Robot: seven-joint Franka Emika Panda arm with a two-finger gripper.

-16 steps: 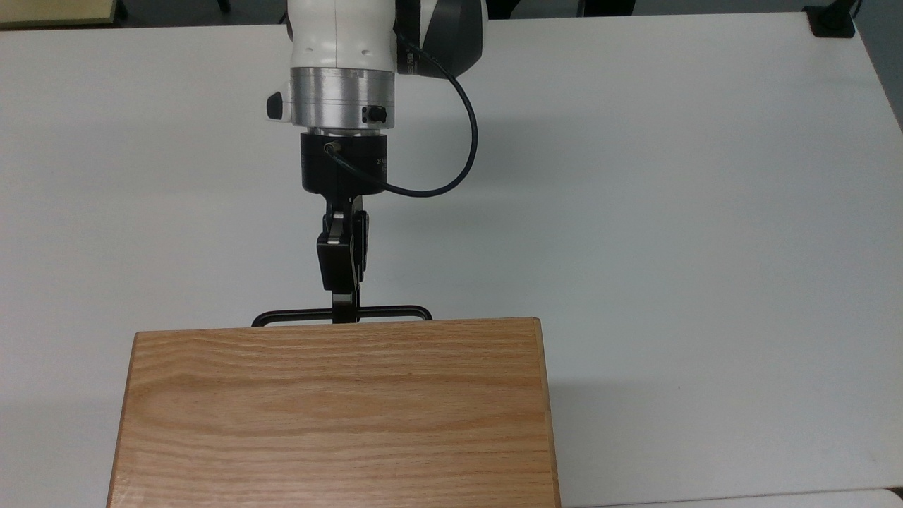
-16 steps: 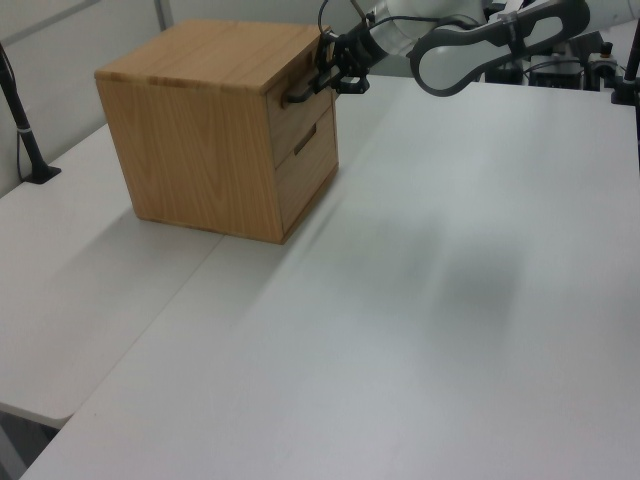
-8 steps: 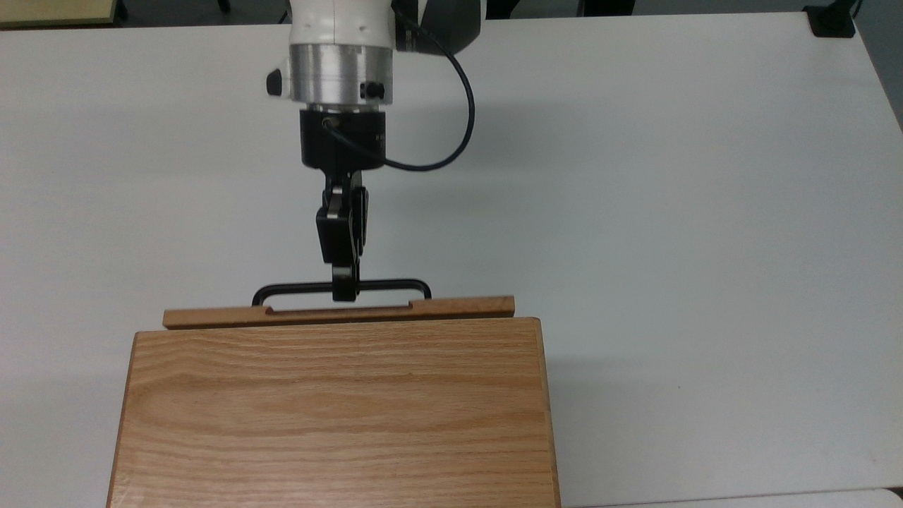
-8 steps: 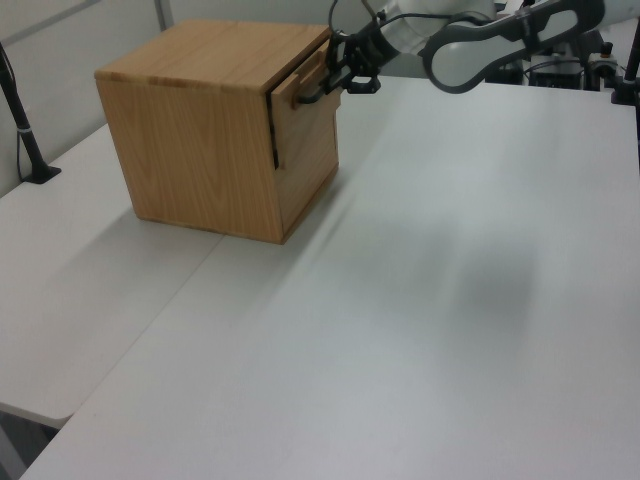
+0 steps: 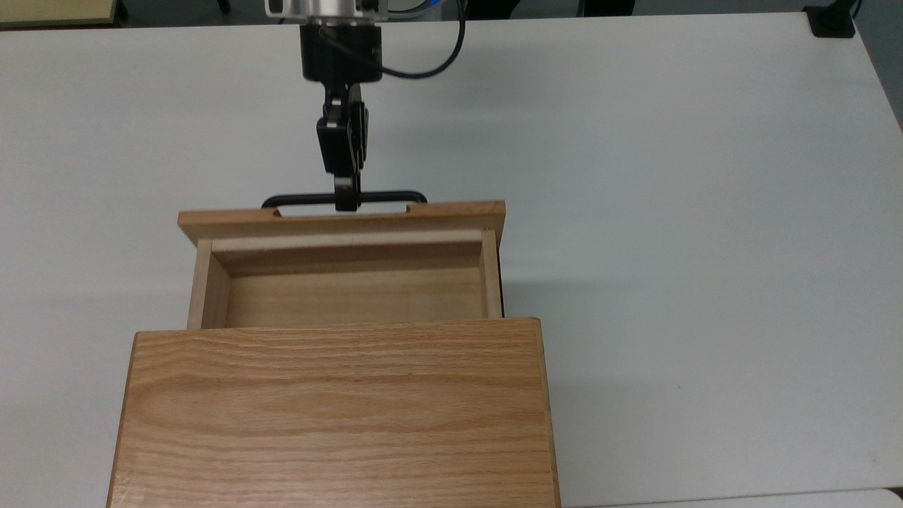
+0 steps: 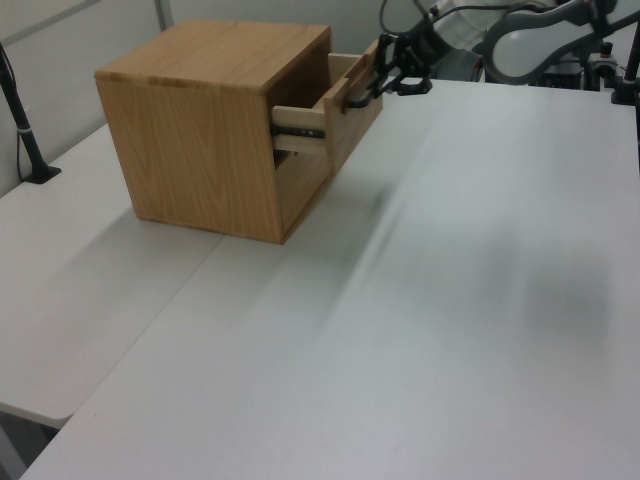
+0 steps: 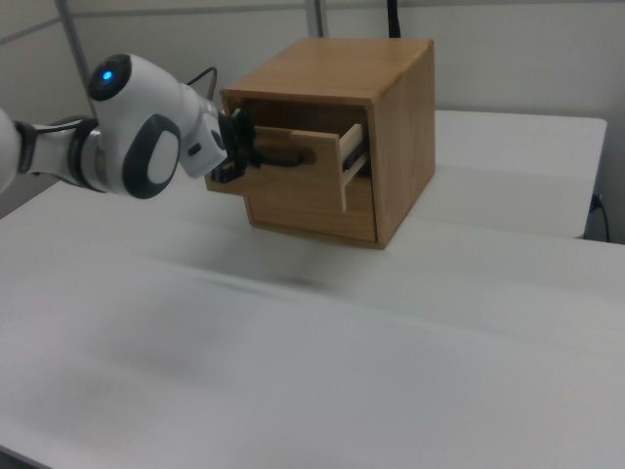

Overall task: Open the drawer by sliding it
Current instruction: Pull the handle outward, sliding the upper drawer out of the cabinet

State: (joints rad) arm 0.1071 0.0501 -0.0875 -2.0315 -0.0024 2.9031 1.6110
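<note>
On the white tabletop [image 5: 670,212] stands a light oak cabinet [image 5: 338,416], and from its upper slot the drawer [image 5: 346,275] sticks out part of the way, its bare wooden inside open to the top view. Its wider front panel [image 5: 342,217] faces the arm, with the thin black bar handle [image 5: 296,200] standing just off the panel. The pincer [image 5: 346,201] is clamped on the middle of that handle, its black fingers [image 5: 337,152] pressed close together over the bar. From the left view the drawer [image 6: 340,105] juts toward the left view's right, a pale side rail showing between the panel and the cabinet [image 6: 200,150], and the pincer [image 6: 385,82] meets the handle at the panel's face. From the right view the white arm [image 7: 137,137] reaches in from the right view's left, and the drawer [image 7: 293,161] hangs out above a second, closed drawer front [image 7: 312,210].
</note>
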